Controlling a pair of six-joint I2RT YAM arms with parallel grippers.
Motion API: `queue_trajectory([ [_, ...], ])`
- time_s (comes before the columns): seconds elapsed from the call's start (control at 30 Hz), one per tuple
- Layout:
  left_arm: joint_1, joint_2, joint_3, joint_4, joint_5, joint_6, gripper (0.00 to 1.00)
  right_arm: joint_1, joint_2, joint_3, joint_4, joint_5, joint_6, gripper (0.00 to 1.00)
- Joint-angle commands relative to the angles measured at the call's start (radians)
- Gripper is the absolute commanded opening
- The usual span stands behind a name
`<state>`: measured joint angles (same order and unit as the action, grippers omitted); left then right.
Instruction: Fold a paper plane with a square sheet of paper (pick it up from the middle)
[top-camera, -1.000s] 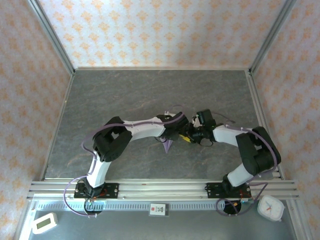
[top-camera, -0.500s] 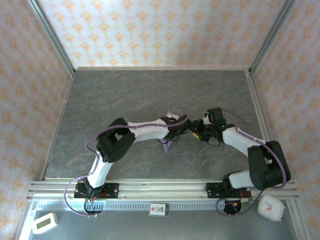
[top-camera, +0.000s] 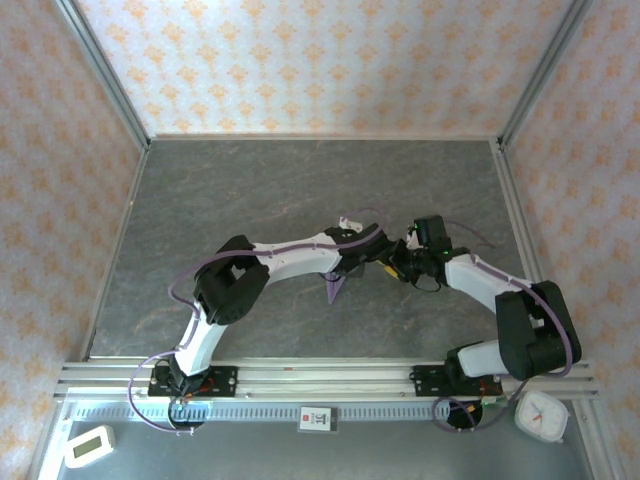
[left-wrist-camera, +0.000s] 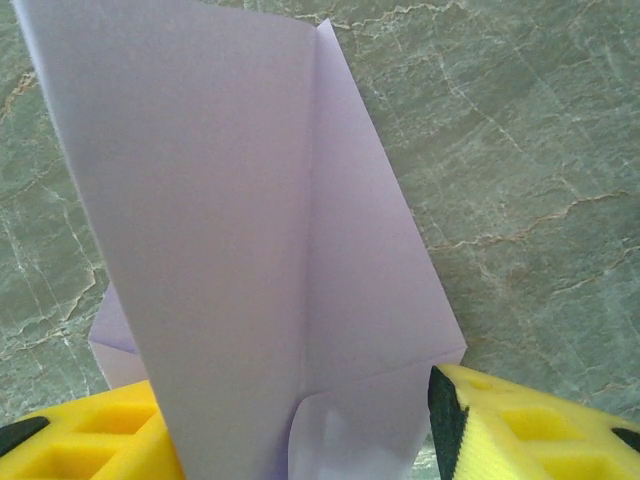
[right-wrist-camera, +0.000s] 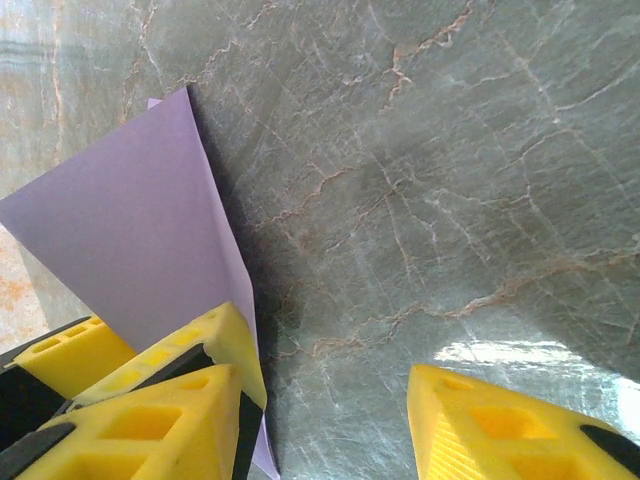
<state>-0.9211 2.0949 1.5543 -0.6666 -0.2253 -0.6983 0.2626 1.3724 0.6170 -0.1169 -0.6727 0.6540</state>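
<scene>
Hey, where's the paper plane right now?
In the overhead view the paper plane is near the middle of the table, between the yellow fingers of the left gripper, with the right gripper just to its right.

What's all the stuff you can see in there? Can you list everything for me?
paper plane: one, lavender, middle of the table
table: one, grey marbled, under everything
walls: three, cream with orange pattern, around the table
rail: one, silver, near edge
label card: one, white, front middle
screen gadget: one, white, near-left corner
clock: one, white, near-right corner
left arm, right arm: two, white and black, meeting mid-table
left claw: yellow, open around the paper plane
right claw: yellow, open over bare table
</scene>
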Motion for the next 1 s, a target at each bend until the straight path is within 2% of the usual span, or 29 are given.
queue_trajectory([
  [0.0, 0.001, 0.009, 0.036, -0.034, -0.019, 0.016, 0.6, -0.005, 0.005, 0.024, -0.015, -0.011, -0.005, 0.48],
  [0.7, 0.002, -0.029, 0.113, -0.056, -0.032, 0.028, 0.61, -0.005, 0.012, 0.021, -0.006, -0.035, -0.012, 0.49],
  [0.97, 0.029, -0.11, 0.18, -0.06, -0.047, 0.036, 0.69, -0.005, -0.025, 0.058, -0.039, 0.002, -0.001, 0.53],
])
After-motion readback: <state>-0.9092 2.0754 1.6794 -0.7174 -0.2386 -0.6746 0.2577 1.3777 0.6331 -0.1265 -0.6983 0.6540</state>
